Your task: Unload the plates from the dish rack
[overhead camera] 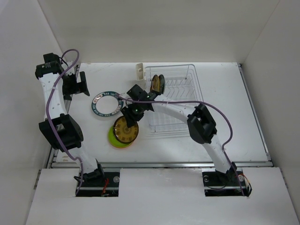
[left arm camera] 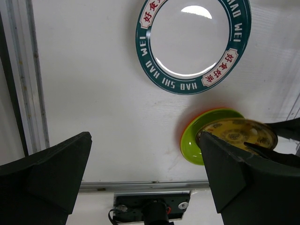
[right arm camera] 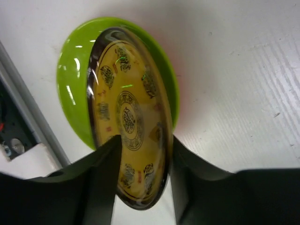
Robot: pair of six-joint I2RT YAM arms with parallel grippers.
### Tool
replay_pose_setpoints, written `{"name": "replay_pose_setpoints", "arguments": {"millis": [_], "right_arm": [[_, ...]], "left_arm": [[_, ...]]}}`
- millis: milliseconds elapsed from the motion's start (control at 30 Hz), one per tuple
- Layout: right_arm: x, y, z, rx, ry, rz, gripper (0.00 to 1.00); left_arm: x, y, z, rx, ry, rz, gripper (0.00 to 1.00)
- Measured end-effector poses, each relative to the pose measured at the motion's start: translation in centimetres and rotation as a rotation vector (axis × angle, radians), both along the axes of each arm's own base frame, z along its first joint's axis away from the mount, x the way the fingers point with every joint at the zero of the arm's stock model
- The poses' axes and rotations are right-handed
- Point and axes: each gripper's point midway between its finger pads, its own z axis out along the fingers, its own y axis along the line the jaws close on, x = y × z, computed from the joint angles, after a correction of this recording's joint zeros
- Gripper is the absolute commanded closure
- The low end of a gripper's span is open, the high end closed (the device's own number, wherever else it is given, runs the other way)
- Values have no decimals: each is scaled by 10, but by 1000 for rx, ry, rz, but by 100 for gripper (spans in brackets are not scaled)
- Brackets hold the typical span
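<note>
My right gripper (overhead camera: 127, 121) is opening on the amber-yellow patterned plate (right arm camera: 131, 126), letting go of it at its rim, tilted just above the lime green plate (right arm camera: 75, 75). The lime green plate (overhead camera: 114, 139) lies on the table on top of an orange-red plate (left arm camera: 186, 132) whose edge just shows. The white plate with a teal rim (overhead camera: 106, 103) lies flat on the table left of the white wire dish rack (overhead camera: 180, 101). Two more plates (overhead camera: 157, 83) stand in the rack's far left slots. My left gripper (left arm camera: 145, 164) is open and empty, raised at the table's left side.
A small white cutlery cup (overhead camera: 139, 70) hangs on the rack's far left corner. White walls enclose the table on three sides. A metal rail (left arm camera: 140, 186) runs along the table's near edge.
</note>
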Motion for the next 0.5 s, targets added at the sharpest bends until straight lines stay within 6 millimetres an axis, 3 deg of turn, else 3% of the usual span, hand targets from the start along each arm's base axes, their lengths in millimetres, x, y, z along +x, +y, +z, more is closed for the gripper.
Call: {"name": "replay_pose_setpoints", "arguments": {"millis": [67, 267, 500], "right_arm": [[1, -1, -7, -20, -5, -5, 41], [-4, -6, -30, -94, 1, -8, 38], [-8, 5, -19, -83, -35, 11, 36]], "left_arm": [[0, 0, 0, -1, 0, 0, 0], [0, 0, 0, -1, 2, 1, 0], [-1, 0, 0, -1, 2, 0, 0]]}}
